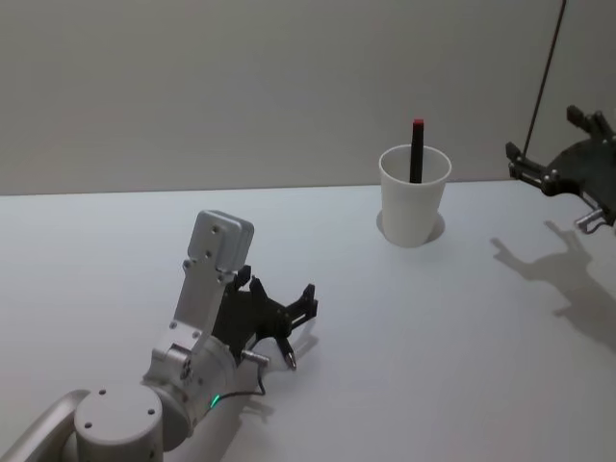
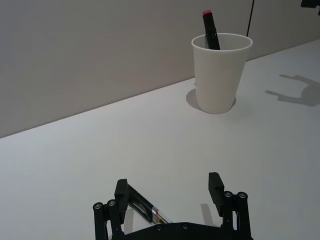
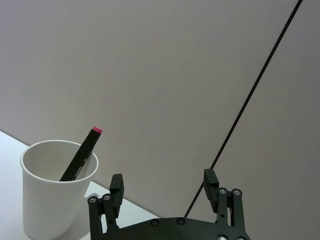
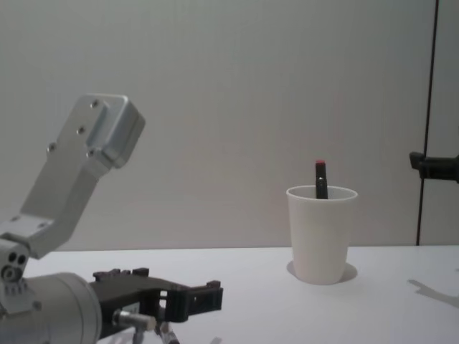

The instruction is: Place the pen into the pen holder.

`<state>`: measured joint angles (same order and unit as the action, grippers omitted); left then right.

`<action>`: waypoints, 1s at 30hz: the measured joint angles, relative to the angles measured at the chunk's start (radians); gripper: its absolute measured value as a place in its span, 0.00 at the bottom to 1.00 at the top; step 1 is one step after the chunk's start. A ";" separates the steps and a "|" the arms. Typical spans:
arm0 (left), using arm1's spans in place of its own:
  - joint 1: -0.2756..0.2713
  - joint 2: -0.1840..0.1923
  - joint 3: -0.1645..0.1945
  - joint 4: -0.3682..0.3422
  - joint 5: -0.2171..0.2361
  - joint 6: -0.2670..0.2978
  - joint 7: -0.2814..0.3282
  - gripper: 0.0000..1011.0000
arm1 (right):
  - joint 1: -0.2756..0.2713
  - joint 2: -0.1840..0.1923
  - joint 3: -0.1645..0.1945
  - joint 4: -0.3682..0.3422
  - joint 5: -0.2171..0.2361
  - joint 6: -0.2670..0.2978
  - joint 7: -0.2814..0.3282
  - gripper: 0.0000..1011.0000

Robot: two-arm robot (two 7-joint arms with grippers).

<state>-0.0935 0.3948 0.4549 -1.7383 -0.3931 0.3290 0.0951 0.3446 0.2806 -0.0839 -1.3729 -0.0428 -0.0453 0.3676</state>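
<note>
Upper right: pen (image 1: pixel 418 144) stands in cup (image 1: pixel 414 207); left gripper (image 2: pixel 168 181) (lower left) and right gripper (image 3: pixel 163 176) both released, empty.

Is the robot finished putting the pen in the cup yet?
Not yet: one pen leans inside the pen holder, red tip poking out. Nothing is in hand: the left hand and the right hand are both open and empty. Another pen is left on the table.

I see bare table (image 1: pixel 433 337) all round the pen holder (image 1: pixel 414 202); one pen (image 1: pixel 417 149) occupies its mouth, and a cable (image 1: pixel 546 72) hangs behind.
</note>
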 joint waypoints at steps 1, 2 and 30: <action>0.002 0.000 0.000 0.001 0.000 0.001 0.000 0.99 | 0.000 0.000 0.000 0.000 0.000 0.000 0.000 0.99; 0.003 0.001 0.000 0.002 0.000 0.001 0.000 0.99 | 0.000 0.000 0.000 0.000 0.000 0.000 0.000 0.99; 0.036 0.001 0.000 0.041 0.030 -0.017 -0.023 0.99 | 0.000 0.000 0.000 0.000 0.000 0.000 0.000 0.99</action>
<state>-0.0580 0.3962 0.4548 -1.6974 -0.3631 0.3120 0.0722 0.3446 0.2806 -0.0839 -1.3729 -0.0428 -0.0453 0.3676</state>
